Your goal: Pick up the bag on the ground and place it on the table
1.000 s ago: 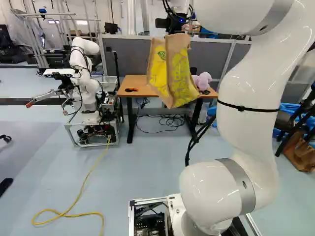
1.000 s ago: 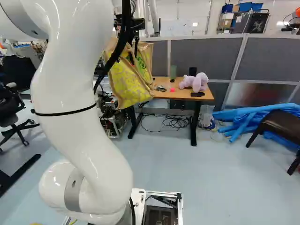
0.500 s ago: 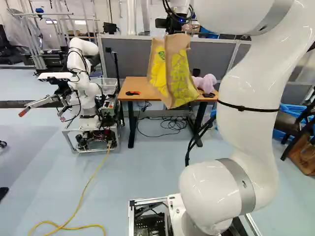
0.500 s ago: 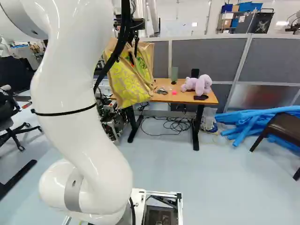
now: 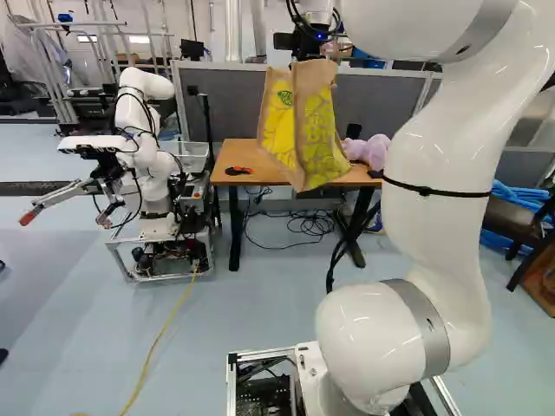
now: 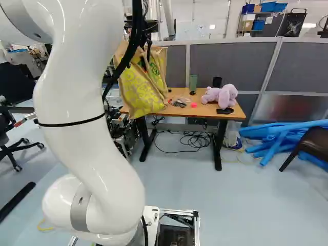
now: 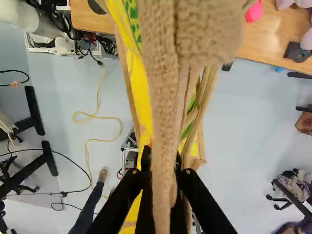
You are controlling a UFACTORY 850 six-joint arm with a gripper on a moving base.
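Note:
The black gripper [image 6: 144, 60] is at the top of the right base view, partly hidden by cables and the bag. From it hangs a tan bag with yellow print [image 6: 138, 89], upright and off the floor. In the wrist view the gripper [image 7: 163, 168] is shut on a tan strap of the bag [image 7: 165, 97], which runs between both fingers. Beyond the bag in both base views stands the wooden table [image 5: 238, 158]; the bag hides part of its top. In the wrist view the table's edge [image 7: 273, 48] lies ahead of the gripper.
On the table are a purple plush toy [image 6: 220, 95], a green object [image 6: 192, 82], a pink item [image 6: 193, 104] and small dark items. Another robot [image 5: 152, 173] stands left of it, a yellow cable [image 5: 156, 342] on the floor. Blue tubes [image 6: 277, 137] lie near a dark chair [image 6: 306, 146].
The base has moved forward, so the table and the other robot look nearer and larger. The arm keeps its pose, and the bag rides along in the gripper.

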